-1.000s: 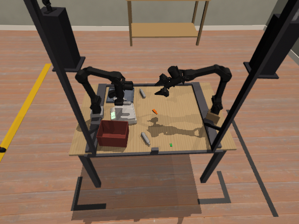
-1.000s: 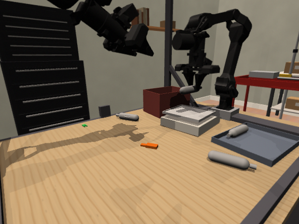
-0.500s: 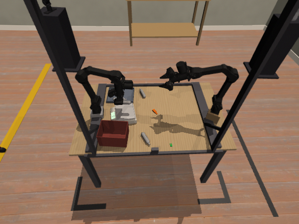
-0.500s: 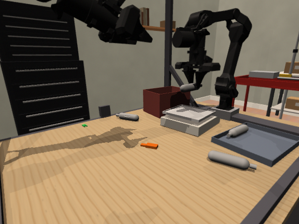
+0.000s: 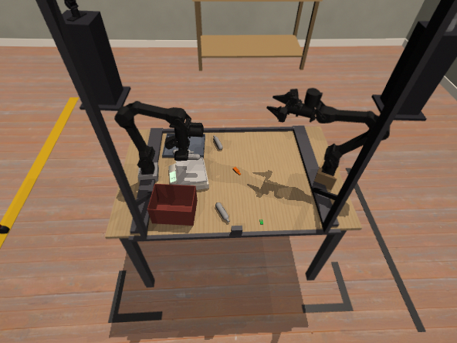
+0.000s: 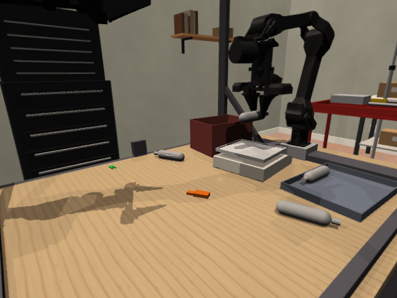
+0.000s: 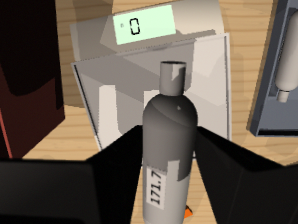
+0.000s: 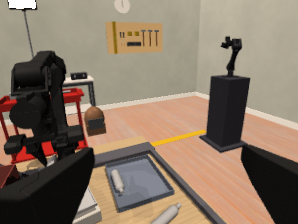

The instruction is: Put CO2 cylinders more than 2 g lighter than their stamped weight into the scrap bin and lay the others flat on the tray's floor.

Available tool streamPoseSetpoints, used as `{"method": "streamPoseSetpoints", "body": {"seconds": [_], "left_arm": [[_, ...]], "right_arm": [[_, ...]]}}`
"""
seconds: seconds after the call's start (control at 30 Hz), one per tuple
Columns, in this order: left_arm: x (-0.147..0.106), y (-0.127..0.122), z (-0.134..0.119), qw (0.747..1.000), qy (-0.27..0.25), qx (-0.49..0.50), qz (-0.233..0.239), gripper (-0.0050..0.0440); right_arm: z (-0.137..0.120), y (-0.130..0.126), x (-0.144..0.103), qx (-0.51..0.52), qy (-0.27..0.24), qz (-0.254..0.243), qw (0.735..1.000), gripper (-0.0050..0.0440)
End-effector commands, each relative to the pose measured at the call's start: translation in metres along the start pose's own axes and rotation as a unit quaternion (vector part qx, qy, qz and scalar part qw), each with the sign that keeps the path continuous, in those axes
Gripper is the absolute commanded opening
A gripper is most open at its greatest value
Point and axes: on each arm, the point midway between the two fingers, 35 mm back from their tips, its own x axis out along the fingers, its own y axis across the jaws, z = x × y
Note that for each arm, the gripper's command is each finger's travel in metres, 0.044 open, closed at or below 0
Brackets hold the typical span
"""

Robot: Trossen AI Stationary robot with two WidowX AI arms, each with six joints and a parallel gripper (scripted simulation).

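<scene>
On the pale wooden desk (image 5: 251, 151) (image 6: 188, 248), in a grey-walled room with a plank floor, I see two loose grey metal cylinders, one (image 5: 222, 212) (image 6: 170, 155) near the dark red open-topped bin (image 5: 172, 214) (image 6: 201, 135), the other (image 5: 218, 143) (image 6: 303, 213) beside the shallow blue-grey tray (image 6: 360, 215) (image 8: 121, 206), which has a third cylinder (image 6: 316, 174) (image 8: 117, 181) inside. My left end effector (image 5: 182, 155) (image 6: 257, 112) (image 7: 168, 132) grips a grey cylinder stamped 171.7 (image 6: 249, 117) (image 7: 170, 127) above the white scale (image 5: 191, 174) (image 6: 248, 168) (image 7: 150, 60), reading 0. My right end effector (image 5: 272, 103) (image 8: 167, 153) is wide open, holding nothing.

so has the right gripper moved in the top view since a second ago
Yes. The right gripper has moved up the picture: its fingertips were around the dark rear rail, and now appear well beyond it.
</scene>
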Motion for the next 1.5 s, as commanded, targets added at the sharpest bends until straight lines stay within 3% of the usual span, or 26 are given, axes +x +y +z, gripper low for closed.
{"method": "streamPoseSetpoints", "body": {"seconds": [0.0,0.27,0.53,0.73,0.97,1.03,1.13,1.3,1.47], "left_arm": [[-0.005,0.001,-0.003,1.0,0.01,0.001,0.002,-0.005],[-0.007,0.006,-0.006,1.0,0.011,0.0,0.003,-0.005],[-0.01,0.043,-0.006,1.0,0.01,0.0,0.004,-0.005],[-0.016,0.101,0.006,1.0,0.01,0.0,0.004,-0.005],[-0.019,0.141,0.024,1.0,0.01,0.0,0.005,-0.005],[-0.019,0.141,0.024,1.0,0.01,0.0,0.005,-0.005],[-0.02,0.153,0.031,1.0,0.01,0.0,0.005,-0.005],[-0.021,0.165,0.04,1.0,0.01,-0.001,0.005,-0.005],[-0.021,0.168,0.042,0.999,0.01,-0.041,0.006,-0.005]], "right_arm": [[0.007,-0.014,-0.019,0.003,-0.034,-0.017,0.999,0.044],[0.014,-0.015,-0.02,0.002,-0.045,-0.019,0.999,0.044],[0.023,0.011,0.007,0.001,-0.011,0.021,1.0,0.044],[0.032,0.078,0.057,-0.009,0.057,0.104,0.993,0.044],[0.006,0.165,0.095,-0.031,0.144,0.187,0.971,0.044],[0.006,0.165,0.095,-0.031,0.144,0.187,0.971,0.044],[0.006,0.204,0.106,-0.042,0.162,0.219,0.961,0.044],[-0.017,0.27,0.112,-0.065,0.207,0.271,0.938,0.044],[-0.028,0.321,0.111,-0.081,0.226,0.306,0.921,0.044]]}}
